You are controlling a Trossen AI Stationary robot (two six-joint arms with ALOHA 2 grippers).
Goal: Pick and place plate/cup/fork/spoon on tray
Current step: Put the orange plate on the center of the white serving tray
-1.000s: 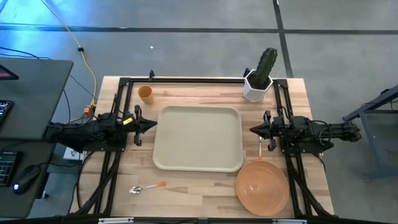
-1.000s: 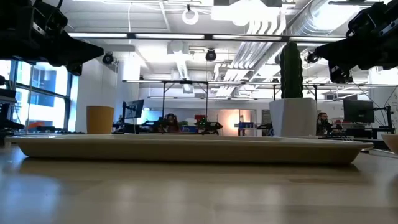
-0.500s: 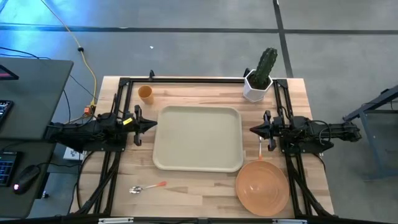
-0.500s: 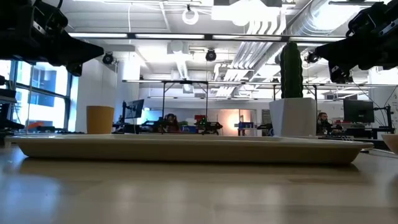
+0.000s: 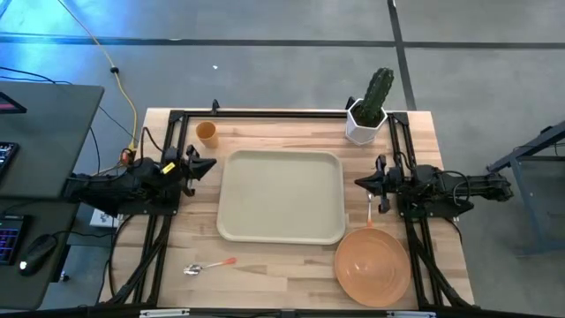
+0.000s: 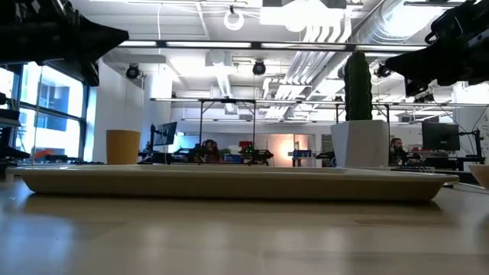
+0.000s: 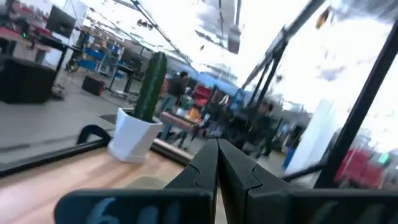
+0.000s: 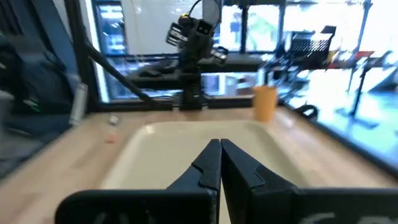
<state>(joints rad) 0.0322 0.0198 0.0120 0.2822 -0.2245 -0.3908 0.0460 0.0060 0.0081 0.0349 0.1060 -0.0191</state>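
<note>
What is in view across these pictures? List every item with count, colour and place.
tray: one, pale cream, middle of the table, nothing on it
plate: one, orange, near right corner of the table, off the tray
cup: one, orange, far left, beyond the tray's corner
spoon: one, silver bowl with orange handle, near left, in front of the tray
fork: one, slim, orange handle, between the tray's right edge and the right arm
cactus pot: one, white with a green cactus, far right
table: one, pale wood
left gripper: shut, above the table left of the tray
right gripper: shut, right of the tray
</note>
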